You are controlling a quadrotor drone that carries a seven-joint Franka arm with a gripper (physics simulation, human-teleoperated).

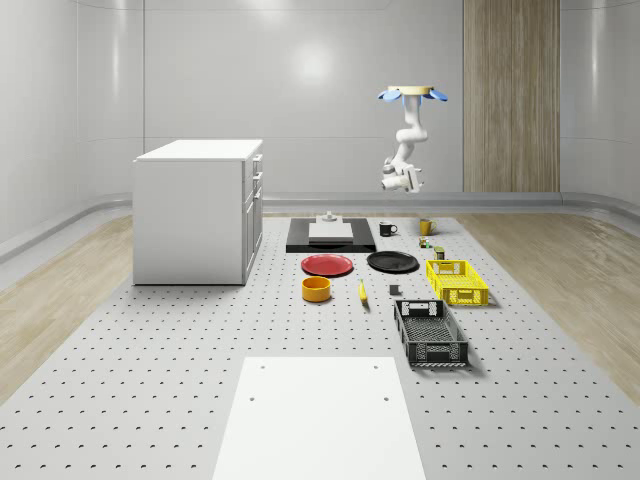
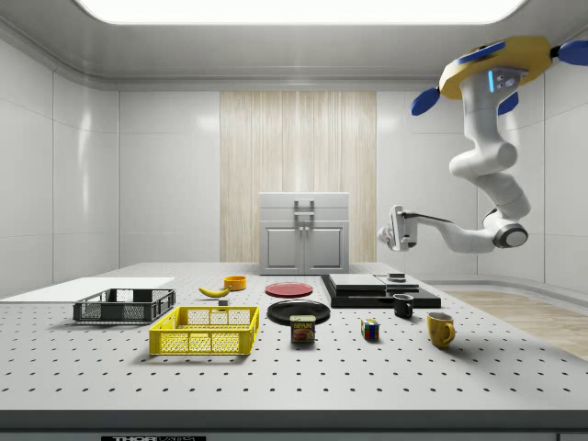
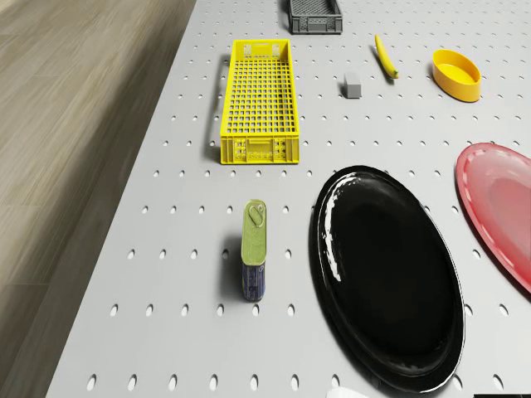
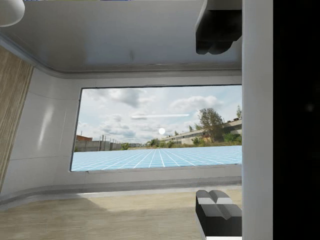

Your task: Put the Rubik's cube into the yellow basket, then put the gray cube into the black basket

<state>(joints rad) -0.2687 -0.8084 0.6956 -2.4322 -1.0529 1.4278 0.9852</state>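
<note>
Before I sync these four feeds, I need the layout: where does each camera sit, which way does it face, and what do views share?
Whole-scene view: high at the table's near end, looking down its length; drone hovers over the far end.
Side view: level at the table's side; drone, arm, gripper aloft at its right.
Drone view: on the drone, looking forward and down at the yellow basket; no robot parts.
Wrist view: on the wrist, facing a wall window; two fingers in frame.
Shared: whole-scene, side and drone views all show the yellow basket and black plate.

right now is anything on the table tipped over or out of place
Nothing stands out. The Rubik's cube, can, mugs and plates sit upright on the table; both baskets, yellow and black, stand level. The drone hovers high, arm raised.
</note>
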